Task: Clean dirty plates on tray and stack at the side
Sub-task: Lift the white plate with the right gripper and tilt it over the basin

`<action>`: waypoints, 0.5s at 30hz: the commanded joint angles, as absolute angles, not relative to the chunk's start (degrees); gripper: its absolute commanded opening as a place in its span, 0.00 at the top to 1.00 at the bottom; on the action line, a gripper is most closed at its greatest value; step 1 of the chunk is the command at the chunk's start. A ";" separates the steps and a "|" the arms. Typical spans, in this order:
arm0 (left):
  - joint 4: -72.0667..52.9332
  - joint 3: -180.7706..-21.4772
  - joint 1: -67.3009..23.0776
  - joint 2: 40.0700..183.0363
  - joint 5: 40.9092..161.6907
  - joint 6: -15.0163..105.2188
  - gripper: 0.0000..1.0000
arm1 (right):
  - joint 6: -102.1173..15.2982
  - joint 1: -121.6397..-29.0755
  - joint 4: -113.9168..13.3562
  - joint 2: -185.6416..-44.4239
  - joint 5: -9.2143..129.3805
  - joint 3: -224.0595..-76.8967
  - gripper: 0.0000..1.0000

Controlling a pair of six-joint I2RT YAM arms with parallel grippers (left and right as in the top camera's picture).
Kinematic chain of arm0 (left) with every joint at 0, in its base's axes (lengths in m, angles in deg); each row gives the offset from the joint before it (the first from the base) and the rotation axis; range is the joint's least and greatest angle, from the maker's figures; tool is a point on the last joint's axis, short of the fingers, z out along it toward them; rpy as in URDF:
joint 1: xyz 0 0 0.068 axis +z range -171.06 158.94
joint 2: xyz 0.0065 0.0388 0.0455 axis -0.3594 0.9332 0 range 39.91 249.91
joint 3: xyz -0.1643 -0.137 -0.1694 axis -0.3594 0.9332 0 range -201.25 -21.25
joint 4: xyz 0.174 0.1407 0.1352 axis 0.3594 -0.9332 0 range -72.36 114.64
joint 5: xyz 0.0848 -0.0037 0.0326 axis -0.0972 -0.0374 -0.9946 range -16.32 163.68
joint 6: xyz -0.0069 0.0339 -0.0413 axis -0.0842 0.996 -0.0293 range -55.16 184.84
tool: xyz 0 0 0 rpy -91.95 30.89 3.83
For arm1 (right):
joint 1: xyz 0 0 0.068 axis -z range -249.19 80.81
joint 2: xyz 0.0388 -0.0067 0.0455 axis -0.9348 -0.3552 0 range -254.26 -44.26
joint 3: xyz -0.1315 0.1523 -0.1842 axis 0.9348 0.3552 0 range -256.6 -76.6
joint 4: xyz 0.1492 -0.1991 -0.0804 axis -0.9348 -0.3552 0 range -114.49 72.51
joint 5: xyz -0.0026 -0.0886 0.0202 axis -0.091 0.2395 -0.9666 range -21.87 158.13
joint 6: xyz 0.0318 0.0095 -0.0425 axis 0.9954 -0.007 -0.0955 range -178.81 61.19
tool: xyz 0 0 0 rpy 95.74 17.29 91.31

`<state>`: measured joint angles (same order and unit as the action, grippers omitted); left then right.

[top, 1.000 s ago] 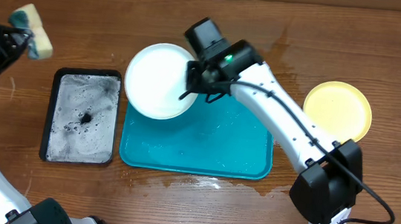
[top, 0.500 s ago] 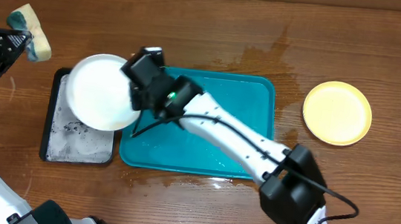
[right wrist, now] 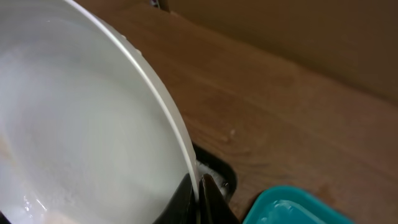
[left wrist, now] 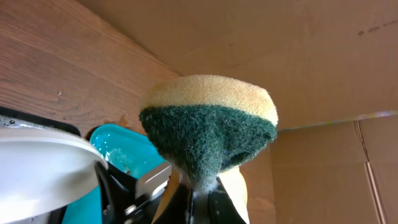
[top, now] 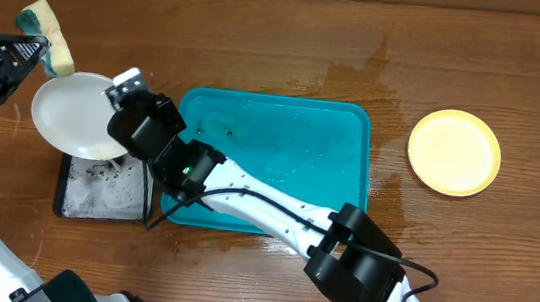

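**White plate held up below the sponge, ready for scrubbing**

The white plate [top: 68, 115] is off the tray. It is held in the air at the left end of the table [top: 262, 40], partly above the black tray [top: 105, 194]. The right gripper [top: 115, 115] pinches its rim between both fingers, its arm stretched across the turquoise tray [top: 289, 163]. Holding it here probably brings the plate within the other arm's reach and lets drips fall into the black tray.

The left gripper [top: 21, 49] squeezes a yellow-and-green sponge [top: 49, 35] tightly between its fingers. The sponge is well above the plate, and they do not touch. The plate's face looks glossy and wet, with no brown smear visible.

The turquoise tray holds no plates, only a wet film. A yellow plate [top: 454, 151] lies flat on the table to the tray's right, well apart, likely the start of the clean stack. No third plate is in view.
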<state>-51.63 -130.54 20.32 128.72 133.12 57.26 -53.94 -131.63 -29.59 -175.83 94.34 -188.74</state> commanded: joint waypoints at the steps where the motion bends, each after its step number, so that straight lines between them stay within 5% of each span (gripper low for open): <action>1: -51.39 -132.05 20.70 127.10 134.76 56.70 0.96 | -72.41 -132.81 -25.42 -176.20 100.92 -190.25 0.96; 9: -51.41 -132.05 20.70 127.10 134.76 56.70 0.96 | -91.89 -135.13 -13.57 -176.20 109.27 -190.25 0.96; 15: -51.41 -132.05 20.70 127.10 134.78 56.70 0.96 | -92.72 -136.11 -12.28 -176.20 113.12 -190.25 0.96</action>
<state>-51.61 -130.59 20.32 128.72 133.30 57.26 -89.46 -135.45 -13.62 -176.70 108.88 -188.78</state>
